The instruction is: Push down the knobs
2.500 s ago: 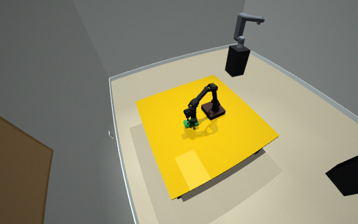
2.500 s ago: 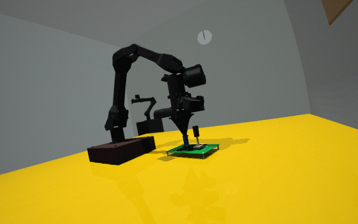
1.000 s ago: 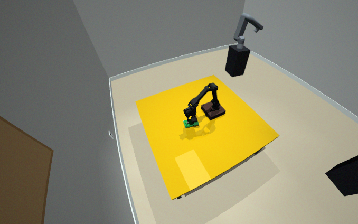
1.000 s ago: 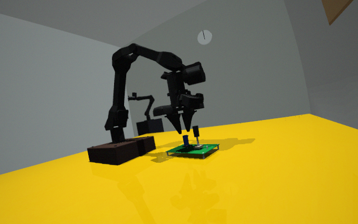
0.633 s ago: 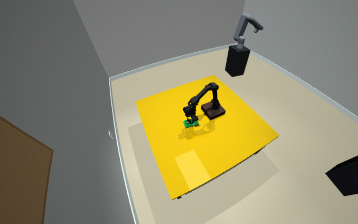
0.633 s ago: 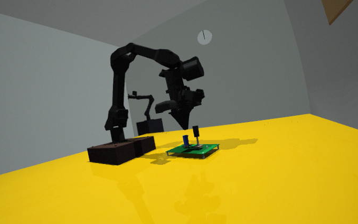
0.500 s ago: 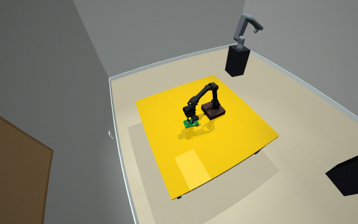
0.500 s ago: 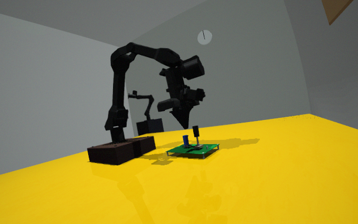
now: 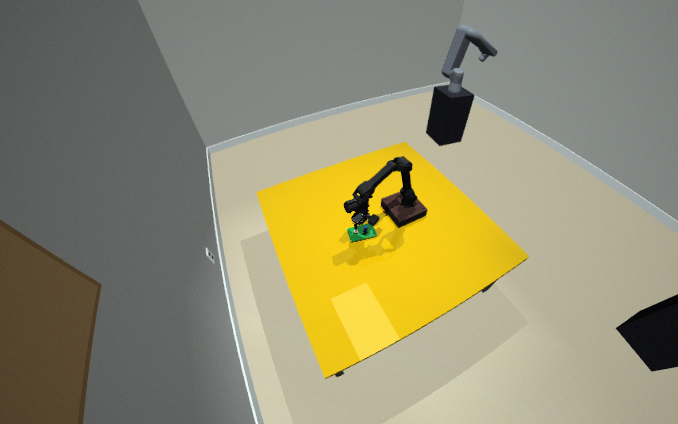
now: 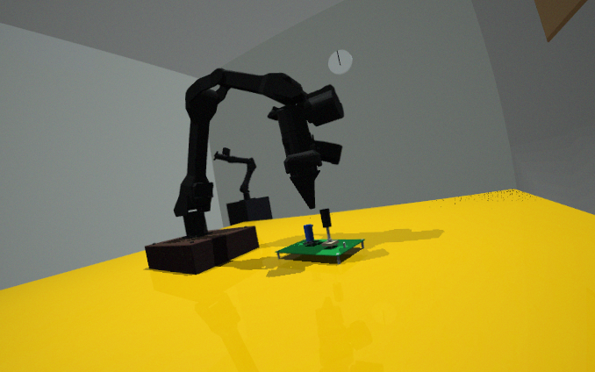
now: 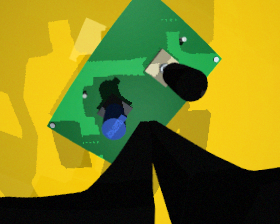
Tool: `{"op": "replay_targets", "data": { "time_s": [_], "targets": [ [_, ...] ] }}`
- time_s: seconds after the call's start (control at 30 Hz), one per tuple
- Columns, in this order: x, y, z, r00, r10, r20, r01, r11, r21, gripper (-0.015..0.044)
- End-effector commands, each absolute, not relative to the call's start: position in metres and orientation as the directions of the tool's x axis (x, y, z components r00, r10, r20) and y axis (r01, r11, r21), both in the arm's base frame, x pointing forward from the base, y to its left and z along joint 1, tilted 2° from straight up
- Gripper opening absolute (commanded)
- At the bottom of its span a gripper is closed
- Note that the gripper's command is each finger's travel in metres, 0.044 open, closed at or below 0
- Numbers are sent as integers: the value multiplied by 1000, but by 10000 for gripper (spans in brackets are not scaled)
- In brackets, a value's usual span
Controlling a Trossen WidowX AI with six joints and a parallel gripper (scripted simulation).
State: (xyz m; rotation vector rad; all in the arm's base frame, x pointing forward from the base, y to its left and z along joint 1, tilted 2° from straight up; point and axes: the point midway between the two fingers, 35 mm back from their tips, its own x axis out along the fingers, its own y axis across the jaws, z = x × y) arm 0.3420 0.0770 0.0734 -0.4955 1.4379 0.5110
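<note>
Actually — black knob stands high, near blue knob.

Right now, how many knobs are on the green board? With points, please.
2. The blue knob [image 10: 308,232] [image 11: 114,128] sits low on its potentiometer; the black knob [image 10: 326,218] [image 11: 187,83] stands high on its shaft.

Count: 1 board, 2 knobs: 1 blue knob, 1 black knob. 2 potentiometers: 1 beige base, 1 dark base. 3 board legs visible in the exterior view. 1 table, 1 arm on it. 1 wall clock, 1 wall outlet.
</note>
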Motion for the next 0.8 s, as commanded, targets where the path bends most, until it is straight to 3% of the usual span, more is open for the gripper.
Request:
{"op": "replay_targets", "data": {
  "time_s": [0.0,0.4,0.77],
  "targets": [
    [344,77,75,58,32,-998,-701,713,-17,0],
    [351,76,83,50,30,-998,-928,370,-35,0],
    [357,74,91,42,29,-999,-999,-2,-42,0]
  ]
}}
